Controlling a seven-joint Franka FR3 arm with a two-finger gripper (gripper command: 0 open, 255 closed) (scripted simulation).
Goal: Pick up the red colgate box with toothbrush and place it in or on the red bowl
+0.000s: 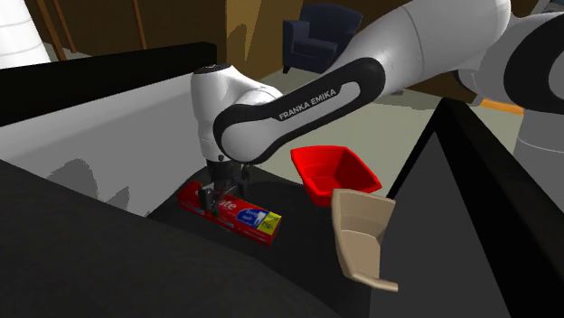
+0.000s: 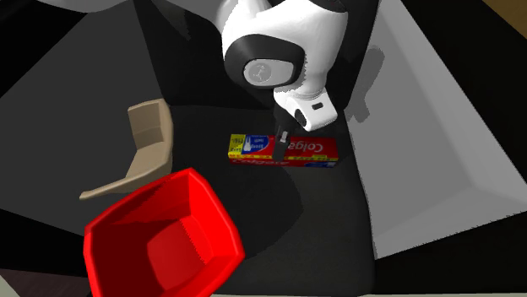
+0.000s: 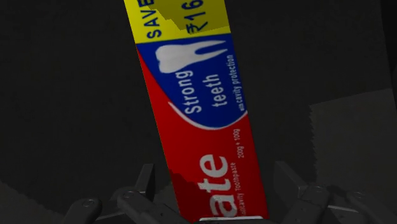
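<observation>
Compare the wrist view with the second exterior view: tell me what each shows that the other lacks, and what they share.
Wrist view adds: the box's print, "Strong teeth" beside a white tooth on blue, and the open gripper straddling it. Second exterior view adds: the red bowl and a beige object, both apart from the box. Both: the box lying flat on the dark surface, gripper over it.

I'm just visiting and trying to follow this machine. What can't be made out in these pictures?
- Wrist view: the box runs off the top edge and under the gripper, so its name is cut short.
- Shoulder view: the gripper covers part of the box's red half.
- Second exterior view: the small print on the box is too small to read.
- Every view: the box's walls hide what is inside.
</observation>
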